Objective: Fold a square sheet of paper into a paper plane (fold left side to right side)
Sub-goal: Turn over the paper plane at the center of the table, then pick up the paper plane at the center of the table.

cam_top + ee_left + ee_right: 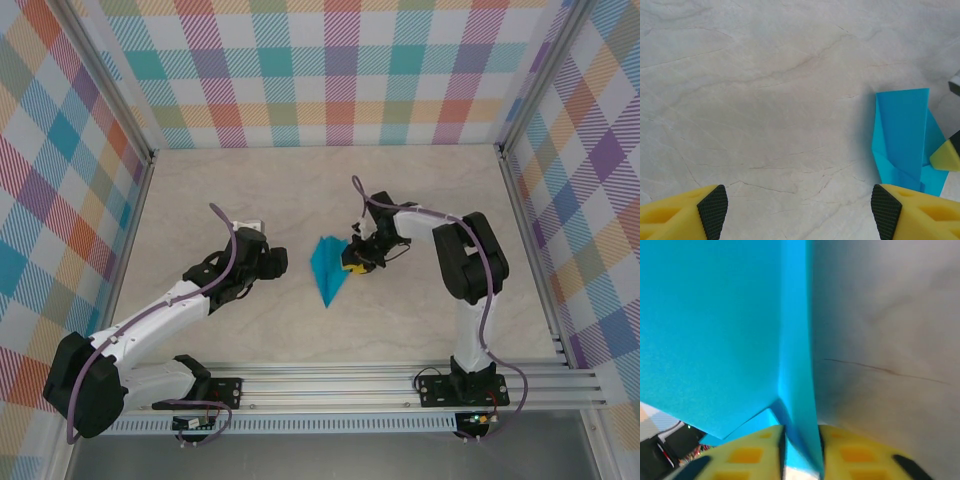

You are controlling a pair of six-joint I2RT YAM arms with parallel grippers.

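Note:
The cyan-blue paper (pixel 328 268) lies mid-table, folded into a narrow dart with its point toward the arms' bases. My right gripper (pixel 355 262) is low at the paper's right edge. In the right wrist view an upright flap of the paper (pixel 715 330) runs between my right gripper's (pixel 801 450) yellow fingers, which stand a narrow gap apart around it. My left gripper (pixel 272 262) hovers just left of the paper, open, with bare table between its black pads (pixel 713 210). The left wrist view shows the folded paper (pixel 902 135) at right, with a yellow fingertip (pixel 945 156) of the right gripper on it.
The marble-look tabletop (pixel 250 190) is ringed by plaid walls (pixel 340 70). An aluminium rail (pixel 360 385) carrying the arm bases runs along the near edge.

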